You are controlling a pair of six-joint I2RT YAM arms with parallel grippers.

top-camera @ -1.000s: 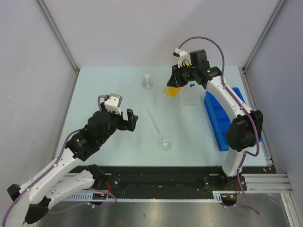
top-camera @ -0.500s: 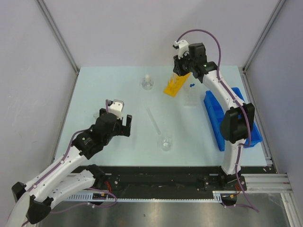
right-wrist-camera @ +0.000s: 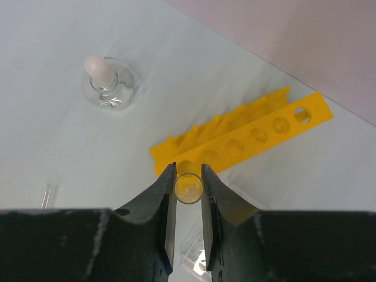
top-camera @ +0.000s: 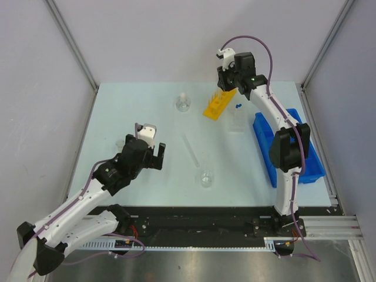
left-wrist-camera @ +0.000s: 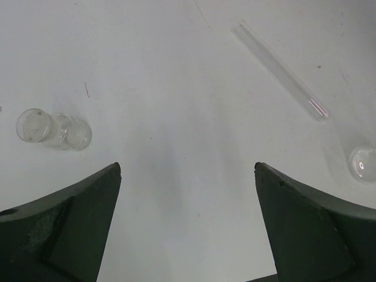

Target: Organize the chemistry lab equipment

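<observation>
My right gripper is shut on a clear tube, held upright and seen end-on over the near end hole of the yellow rack. I cannot tell whether its lower end is in the hole. In the top view this gripper is at the rack's far end. My left gripper is open and empty above bare table. A clear tube lies flat to its right, with the small beaker beyond. The stoppered flask stands left of the rack.
The blue bin lies along the right side, partly under the right arm. A clear tray and small blue caps lie between it and the rack. A small clear glass vessel stands left of the left fingers.
My right gripper has moved to the far end of the rack with the tube, uncovering the rack. My left arm has drawn back a little toward the near left.
</observation>
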